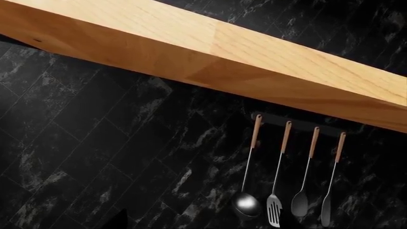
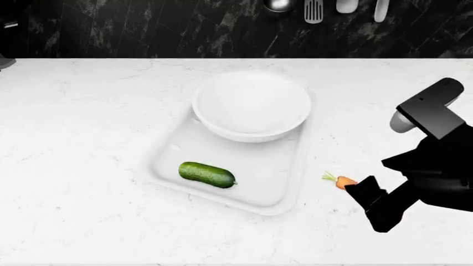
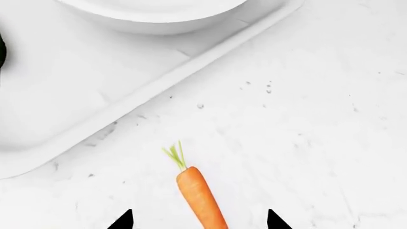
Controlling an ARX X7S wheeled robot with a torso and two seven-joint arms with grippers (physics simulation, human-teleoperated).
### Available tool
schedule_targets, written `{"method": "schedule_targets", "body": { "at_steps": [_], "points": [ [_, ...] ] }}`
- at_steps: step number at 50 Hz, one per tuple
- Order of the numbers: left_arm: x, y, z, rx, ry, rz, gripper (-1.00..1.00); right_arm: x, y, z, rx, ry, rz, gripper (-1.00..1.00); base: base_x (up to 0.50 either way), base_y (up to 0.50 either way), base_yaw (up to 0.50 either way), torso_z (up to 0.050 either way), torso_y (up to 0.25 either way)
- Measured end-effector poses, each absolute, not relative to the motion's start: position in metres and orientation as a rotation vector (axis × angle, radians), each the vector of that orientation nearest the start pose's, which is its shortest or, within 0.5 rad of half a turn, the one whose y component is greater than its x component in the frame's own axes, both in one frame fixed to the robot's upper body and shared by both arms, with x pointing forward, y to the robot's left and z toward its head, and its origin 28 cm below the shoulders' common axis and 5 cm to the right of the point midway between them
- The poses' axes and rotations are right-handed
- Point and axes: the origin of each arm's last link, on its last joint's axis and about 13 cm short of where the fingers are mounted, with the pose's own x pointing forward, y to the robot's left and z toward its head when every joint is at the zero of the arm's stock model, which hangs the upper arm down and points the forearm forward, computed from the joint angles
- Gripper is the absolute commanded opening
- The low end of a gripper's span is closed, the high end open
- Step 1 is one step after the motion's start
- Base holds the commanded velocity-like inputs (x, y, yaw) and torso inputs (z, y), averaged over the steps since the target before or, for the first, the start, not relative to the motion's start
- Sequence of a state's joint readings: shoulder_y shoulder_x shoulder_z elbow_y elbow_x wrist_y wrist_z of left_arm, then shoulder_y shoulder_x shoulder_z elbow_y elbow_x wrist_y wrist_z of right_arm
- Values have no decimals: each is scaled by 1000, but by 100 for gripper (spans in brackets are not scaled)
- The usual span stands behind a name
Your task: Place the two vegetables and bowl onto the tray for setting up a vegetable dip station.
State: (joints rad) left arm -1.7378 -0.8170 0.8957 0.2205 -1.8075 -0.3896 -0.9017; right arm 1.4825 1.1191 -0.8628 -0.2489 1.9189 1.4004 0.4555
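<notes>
Altogether one tray (image 2: 284, 191), one bowl (image 2: 251, 105), one cucumber (image 2: 207, 174) and one carrot (image 2: 344, 181) lie on the white marbled surface (image 2: 81, 144), and four utensils hang on the dark wall behind.

Farthest left in the head view, the surface is bare of task items. The left hand's dark fingertips just show at the bottom edge of its wrist view; beyond them its wrist camera shows only a wooden shelf (image 1: 210, 52) running aslant, black marble tiles, and a rail with the four wooden-handled utensils (image 1: 289, 176): a ladle, a slotted turner, a spoon and one more I cannot name. The fingertips stand apart, so that hand is open.

Next comes the tray, near the middle. The cucumber lies on its near left part, well apart from the bowl. The bowl sits upright on the far end of the tray, its rim reaching about the tray's width and hiding the far edge.

Right of the tray, the carrot lies on the surface just beside the tray's rim, not on it, green tip toward the tray. In the head view its thick end is hidden behind the right hand (image 2: 366, 191). In the right wrist view the carrot (image 3: 200, 193) runs out of frame between two dark fingertips (image 3: 122, 220) that stand spread apart on either side without touching it, so the hand is open. Only those tips show; the tray (image 3: 127, 102) and bowl are cut off there.
</notes>
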Motion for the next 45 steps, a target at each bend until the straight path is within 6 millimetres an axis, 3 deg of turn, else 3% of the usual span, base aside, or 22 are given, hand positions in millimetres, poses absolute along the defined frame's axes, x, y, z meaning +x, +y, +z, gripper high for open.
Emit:
{"method": "schedule_targets", "body": {
  "at_steps": [25, 45],
  "points": [
    [242, 222, 409, -236, -274, -186, 100, 225, -199, 288, -357, 742, 454, 100, 0, 0, 0, 0, 0],
    [243, 223, 409, -237, -275, -187, 100, 225, -197, 280, -357, 767, 454, 100, 0, 0, 0, 0, 0]
  ]
}}
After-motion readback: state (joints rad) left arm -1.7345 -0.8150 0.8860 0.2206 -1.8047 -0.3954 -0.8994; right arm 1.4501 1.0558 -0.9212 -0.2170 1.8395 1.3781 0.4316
